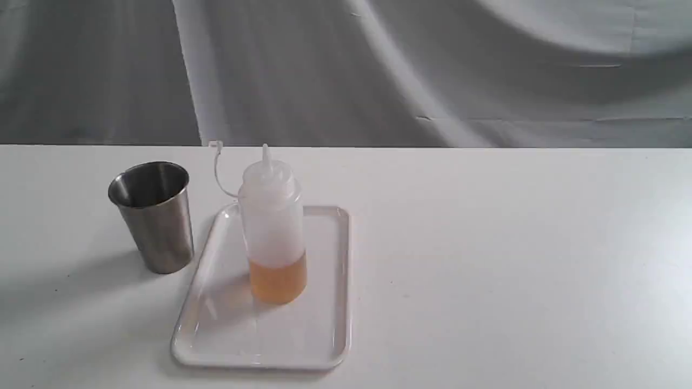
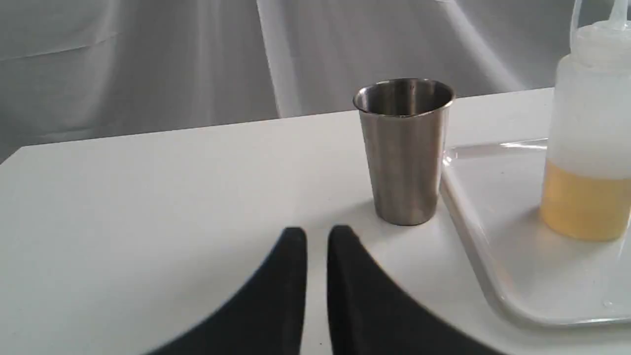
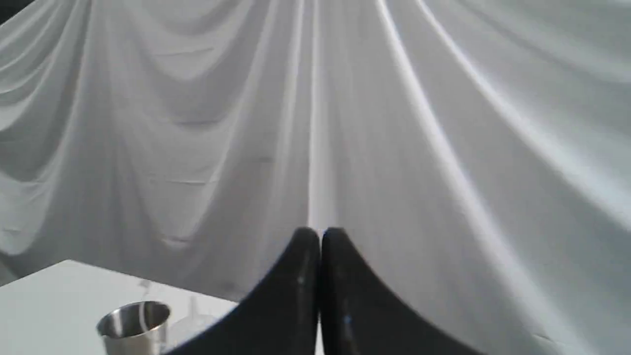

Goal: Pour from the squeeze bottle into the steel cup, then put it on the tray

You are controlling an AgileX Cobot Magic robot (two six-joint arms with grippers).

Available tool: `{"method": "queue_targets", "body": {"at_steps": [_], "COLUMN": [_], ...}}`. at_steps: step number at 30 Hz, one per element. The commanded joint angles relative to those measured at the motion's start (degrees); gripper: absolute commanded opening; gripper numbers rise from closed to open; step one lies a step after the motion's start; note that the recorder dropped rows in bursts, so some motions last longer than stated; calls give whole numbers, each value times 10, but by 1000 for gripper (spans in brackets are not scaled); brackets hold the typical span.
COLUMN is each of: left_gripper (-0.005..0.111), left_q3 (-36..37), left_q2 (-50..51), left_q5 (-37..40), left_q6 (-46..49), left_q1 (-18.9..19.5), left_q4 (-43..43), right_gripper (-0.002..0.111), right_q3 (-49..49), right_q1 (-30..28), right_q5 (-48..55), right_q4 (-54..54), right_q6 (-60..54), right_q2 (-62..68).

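Note:
The squeeze bottle [image 1: 273,232] stands upright on the white tray [image 1: 324,324], amber liquid filling its lower part, its cap strap curling off to the left. The steel cup [image 1: 154,216] stands on the table just left of the tray. Neither gripper appears in the exterior view. In the left wrist view my left gripper [image 2: 317,234] is shut and empty, well above the table, short of the cup [image 2: 404,148], with the bottle [image 2: 589,133] and tray [image 2: 473,236] beside it. My right gripper [image 3: 320,235] is shut with nothing in it, held high; the cup [image 3: 133,325] shows below.
A grey draped cloth [image 1: 378,70] hangs behind the white table [image 1: 513,243]. In the left wrist view the table's left corner [image 2: 19,150] shows.

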Motion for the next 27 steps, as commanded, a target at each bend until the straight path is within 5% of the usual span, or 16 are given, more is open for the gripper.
{"method": "queue_targets", "body": {"at_steps": [1, 13, 27], "left_gripper": [8, 8, 8], "left_q3": [3, 3, 3], "left_q2": [-3, -3, -3], "left_q5": [-4, -4, -4], "left_q6": [-1, -1, -1], "left_q1": [-1, -1, -1], "left_q4": [1, 1, 1], "right_gripper": [0, 0, 0], "right_q3": [41, 165, 165], "right_q1": [-55, -204, -214], "right_q5": [3, 7, 8], "right_q4": [-4, 5, 5], "right_q6": [0, 0, -1], "right_q2": [-50, -205, -233]}}
